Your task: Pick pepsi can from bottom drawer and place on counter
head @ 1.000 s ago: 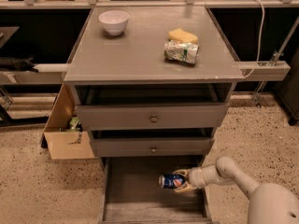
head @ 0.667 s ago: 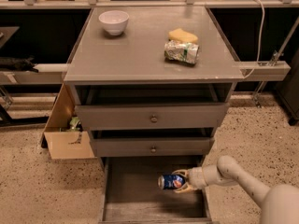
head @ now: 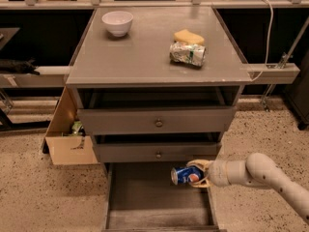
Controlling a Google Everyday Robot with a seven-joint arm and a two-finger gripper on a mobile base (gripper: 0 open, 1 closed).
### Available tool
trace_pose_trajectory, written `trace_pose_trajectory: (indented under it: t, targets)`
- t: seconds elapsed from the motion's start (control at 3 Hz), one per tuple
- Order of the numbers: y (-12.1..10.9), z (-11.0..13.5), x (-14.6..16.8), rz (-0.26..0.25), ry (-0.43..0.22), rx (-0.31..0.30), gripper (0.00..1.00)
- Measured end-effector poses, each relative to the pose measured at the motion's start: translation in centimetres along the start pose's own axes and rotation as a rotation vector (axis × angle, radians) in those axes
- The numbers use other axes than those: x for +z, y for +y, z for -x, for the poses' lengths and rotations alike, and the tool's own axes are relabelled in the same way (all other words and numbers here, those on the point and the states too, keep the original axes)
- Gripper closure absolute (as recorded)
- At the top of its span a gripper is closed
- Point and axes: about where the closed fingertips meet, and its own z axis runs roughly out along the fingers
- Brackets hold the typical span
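The pepsi can (head: 184, 175), blue with a red, white and blue logo, lies on its side, held above the floor of the open bottom drawer (head: 145, 197). My gripper (head: 199, 173) comes in from the right on a pale arm and is shut on the can's right end, just below the front of the middle drawer (head: 157, 152). The grey counter (head: 145, 52) is the cabinet top above, well over the gripper.
On the counter stand a white bowl (head: 118, 22), a yellow sponge (head: 188, 36) and a green-and-white foil bag (head: 187, 53). The upper drawer (head: 158, 122) is slightly open. A cardboard box (head: 67, 139) stands on the floor left of the cabinet.
The can in the gripper has risen clearly and sits closer to the middle drawer's front. The arm has risen and turned clearly; nothing else moved.
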Motion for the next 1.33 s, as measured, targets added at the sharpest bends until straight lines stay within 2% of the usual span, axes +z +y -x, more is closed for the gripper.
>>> trace_pose_trajectory:
  t: [0.33, 0.67, 1.0, 1.33]
  targets:
    - [-0.2, 7.7, -2.4, -0.006, -0.017, -0.132, 1.00]
    - [2.7, 10.7, -1.0, 0.047, -0.066, -0.140, 1.00]
    - [1.8, 11.5, -1.1, 0.058, -0.073, -0.138, 1.00]
    - [-1.4, 15.6, -2.4, 0.053, -0.113, -0.177, 1.00]
